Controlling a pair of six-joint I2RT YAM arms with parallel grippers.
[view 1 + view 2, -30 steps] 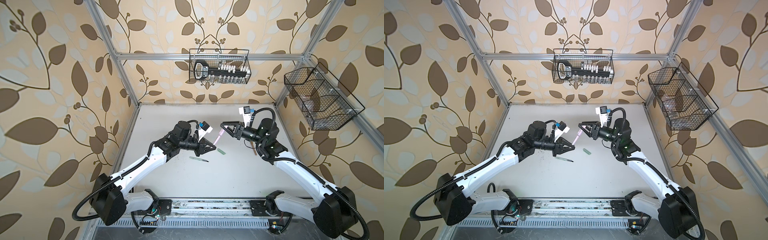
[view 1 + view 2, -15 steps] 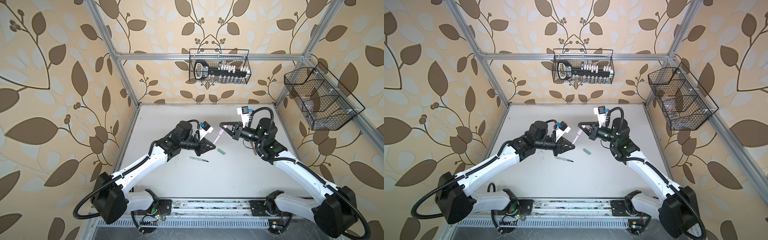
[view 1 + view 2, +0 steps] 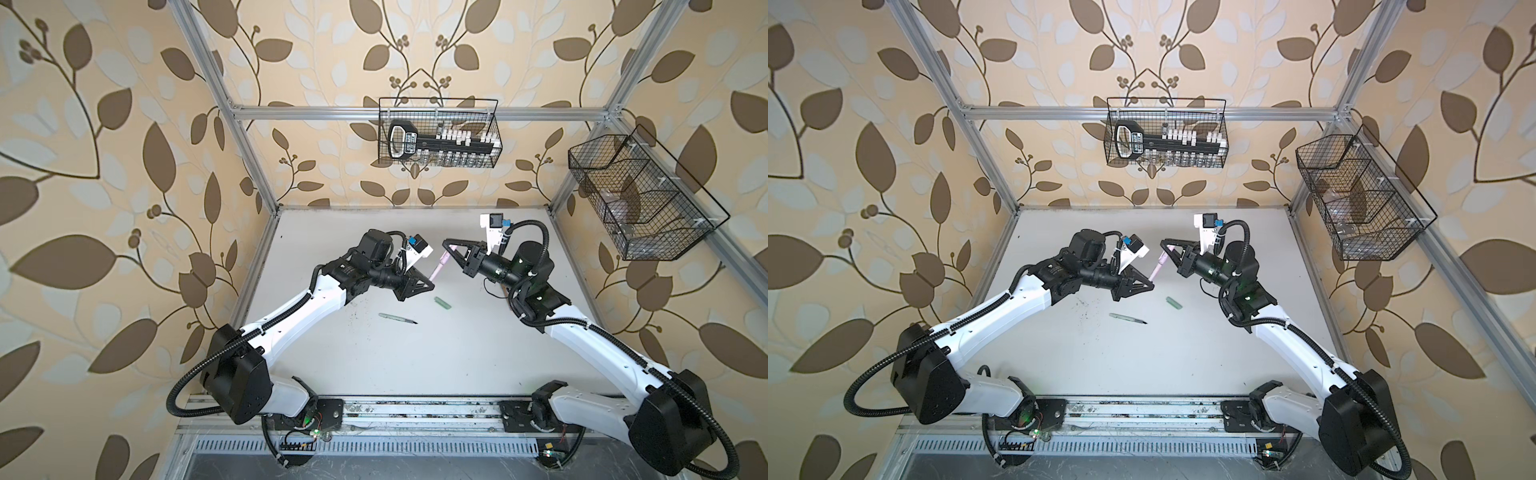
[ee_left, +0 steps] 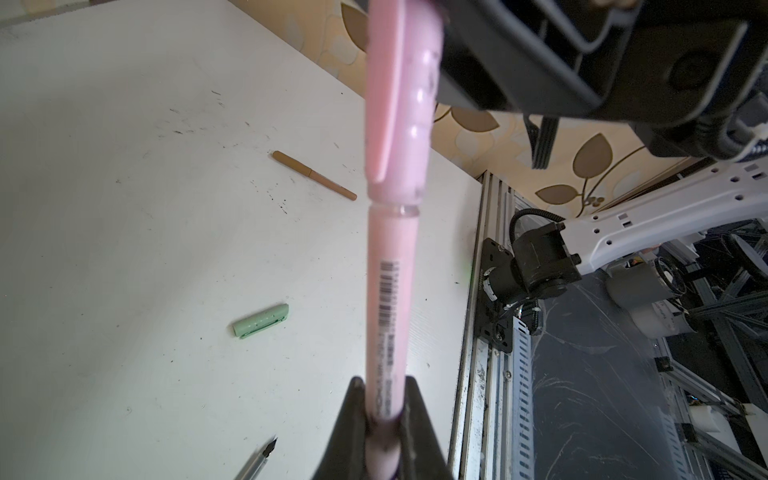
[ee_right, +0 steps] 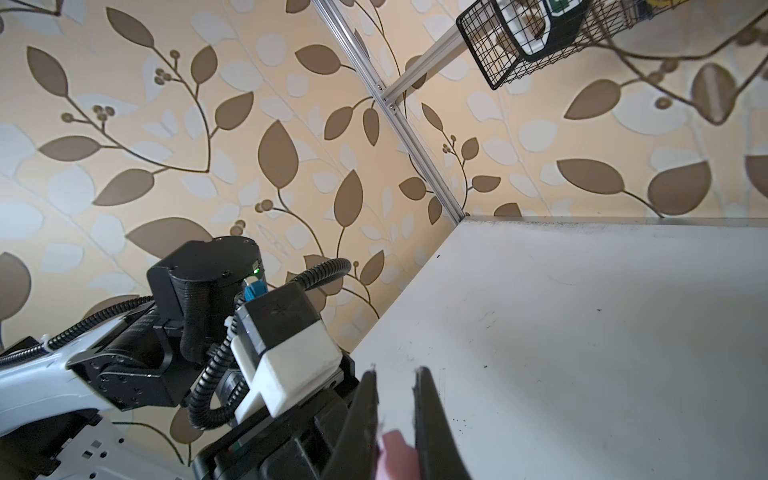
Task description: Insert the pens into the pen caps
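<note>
gripping the tail of the pink pen (image 4: pixel 384 291), the left claw (image 4: pixel 383 380) is clamped tight so the barrel aims straight at the right claw (image 5: pixel 395 372), which is pinched shut on the pink cap (image 4: pixel 399 104). cap and barrel meet in mid-air between the two claws, probably seated, though the joint is blurred. on the worktop (image 4: pixel 124 208) below the left claw lie the green cap (image 4: pixel 261 320) and the bare-tipped green pen (image 3: pixel 397 318), apart from each other. farther out rests the tan pen (image 4: pixel 313 175) with its cap on.
</note>
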